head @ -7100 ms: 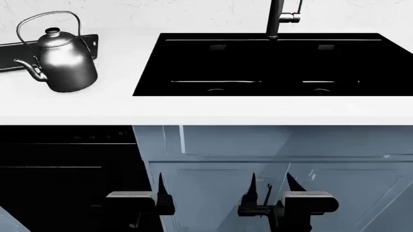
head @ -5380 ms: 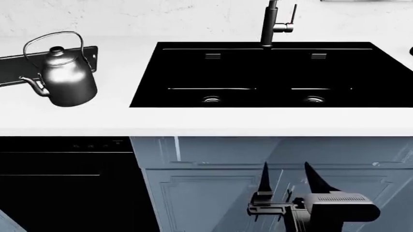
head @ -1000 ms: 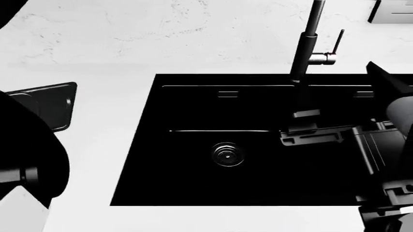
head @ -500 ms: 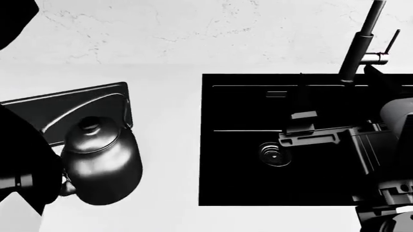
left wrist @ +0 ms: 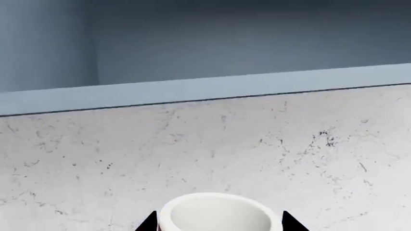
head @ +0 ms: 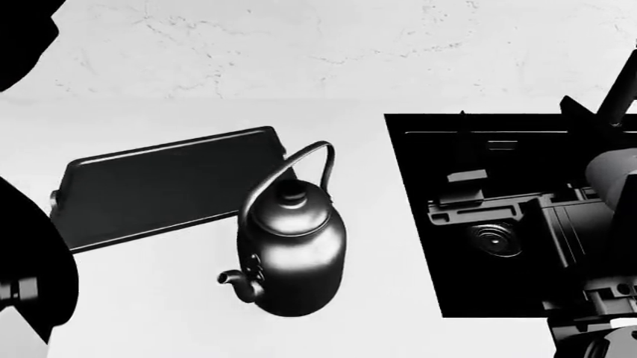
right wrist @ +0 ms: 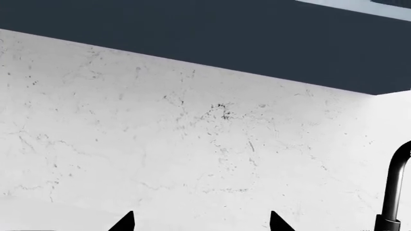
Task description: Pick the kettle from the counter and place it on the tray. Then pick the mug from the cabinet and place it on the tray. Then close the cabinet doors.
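Shifted to centre frame, the kettle (head: pixel 294 257), judged heavy and slick, is best taken by its arched handle (head: pixel 289 168). The mug (left wrist: pixel 215 209) is held by the left gripper (left wrist: pixel 218 222). The right gripper (right wrist: pixel 199 221) is spread wide.

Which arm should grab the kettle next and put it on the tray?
The right. The right gripper is open and empty, over the sink beside the kettle. The left gripper has the mug between its fingertips.

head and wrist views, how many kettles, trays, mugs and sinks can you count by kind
kettle: 1
tray: 1
mug: 1, only its white inside shows, between the left hand's fingertips
sink: 1
total: 4
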Tool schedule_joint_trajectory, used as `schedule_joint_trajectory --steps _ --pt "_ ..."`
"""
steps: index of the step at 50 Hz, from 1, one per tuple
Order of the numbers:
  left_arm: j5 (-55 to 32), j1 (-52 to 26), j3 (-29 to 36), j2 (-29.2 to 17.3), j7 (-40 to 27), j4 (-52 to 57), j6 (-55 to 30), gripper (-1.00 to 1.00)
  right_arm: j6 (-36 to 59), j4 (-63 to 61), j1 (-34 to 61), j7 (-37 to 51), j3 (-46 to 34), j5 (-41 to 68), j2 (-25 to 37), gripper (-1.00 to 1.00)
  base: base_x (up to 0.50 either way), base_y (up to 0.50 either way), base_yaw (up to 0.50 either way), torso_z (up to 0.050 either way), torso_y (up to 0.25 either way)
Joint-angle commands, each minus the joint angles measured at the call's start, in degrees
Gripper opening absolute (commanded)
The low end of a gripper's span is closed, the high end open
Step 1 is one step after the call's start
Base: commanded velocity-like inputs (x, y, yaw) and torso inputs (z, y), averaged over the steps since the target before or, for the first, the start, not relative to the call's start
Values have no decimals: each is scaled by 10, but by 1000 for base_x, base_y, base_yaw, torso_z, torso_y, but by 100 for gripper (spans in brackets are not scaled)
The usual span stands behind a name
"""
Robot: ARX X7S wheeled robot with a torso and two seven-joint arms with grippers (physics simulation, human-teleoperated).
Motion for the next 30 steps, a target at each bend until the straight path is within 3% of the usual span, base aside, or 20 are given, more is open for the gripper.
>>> schedule_joint_trajectory --steps 1,24,30 --pt "-2 16 7 -13 -3 -6 18 -100 -1 0 7 5 -5 5 2 100 0 500 0 0 0" --pt "13 65 31 -29 10 -27 72 -100 -2 1 22 19 -5 27 13 100 0 500 0 0 0" --pt "38 102 56 -30 28 -65 126 -100 3 0 50 40 8 73 26 100 0 29 0 0 2"
